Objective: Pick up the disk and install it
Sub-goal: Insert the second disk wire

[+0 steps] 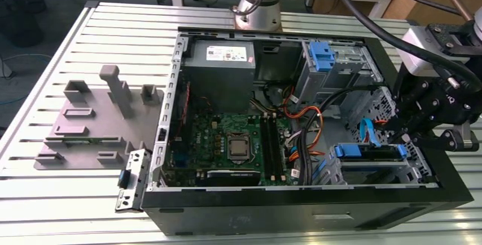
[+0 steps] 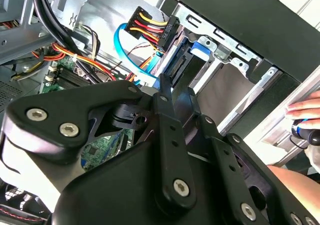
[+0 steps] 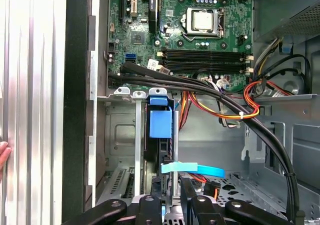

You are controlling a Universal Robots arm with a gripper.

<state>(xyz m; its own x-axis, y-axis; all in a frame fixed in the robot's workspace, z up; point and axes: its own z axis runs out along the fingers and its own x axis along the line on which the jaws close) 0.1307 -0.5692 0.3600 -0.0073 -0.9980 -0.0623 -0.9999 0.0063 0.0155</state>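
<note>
My hand [image 3: 172, 197] looks narrowed but empty near the disk [image 3: 159, 155], seated edge-on in its bay; the blue cable [image 3: 192, 169] at three o'clock could snag.

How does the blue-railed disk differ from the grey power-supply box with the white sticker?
The black disk with blue plastic rails sits in the drive cage beside the gripper; the large grey power-supply box sits in the opposite corner. The box is much bulkier than the disk. Both are inside the black case.
</note>
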